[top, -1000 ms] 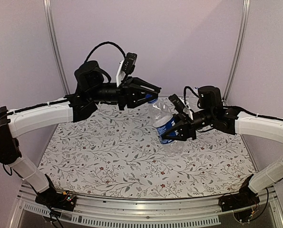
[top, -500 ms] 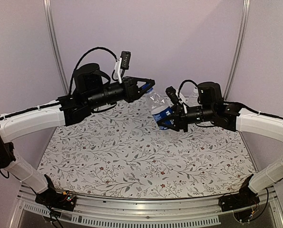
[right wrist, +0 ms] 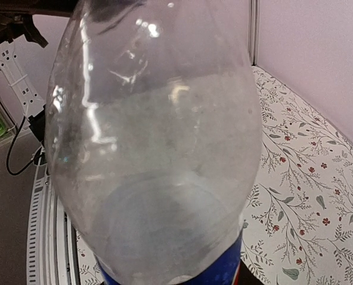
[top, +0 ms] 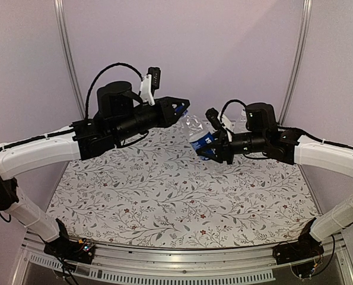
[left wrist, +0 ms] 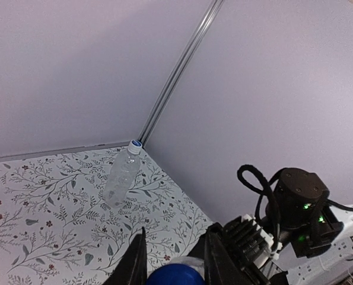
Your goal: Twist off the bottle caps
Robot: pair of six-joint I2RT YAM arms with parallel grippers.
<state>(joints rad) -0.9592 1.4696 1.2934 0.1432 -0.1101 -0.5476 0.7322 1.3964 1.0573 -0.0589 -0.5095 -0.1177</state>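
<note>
Now the left tool [top: 180, 110] is pinched tight on the blue cap [left wrist: 175, 276], and the right tool [top: 215, 149] grips the bottle [top: 195, 129] by its blue label, up over the worktop [top: 164, 196]. The left should twist slowly while the right holds firm, so the bottle cannot spin

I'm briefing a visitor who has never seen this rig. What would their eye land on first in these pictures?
The small clear plastic bottle with a blue label band hangs in mid-air above the floral-print table, gripped around its body by the right claw, while the left claw pinches its solid blue cap. Far back, a plain clear bottle stands upright alone near the corner.
</note>
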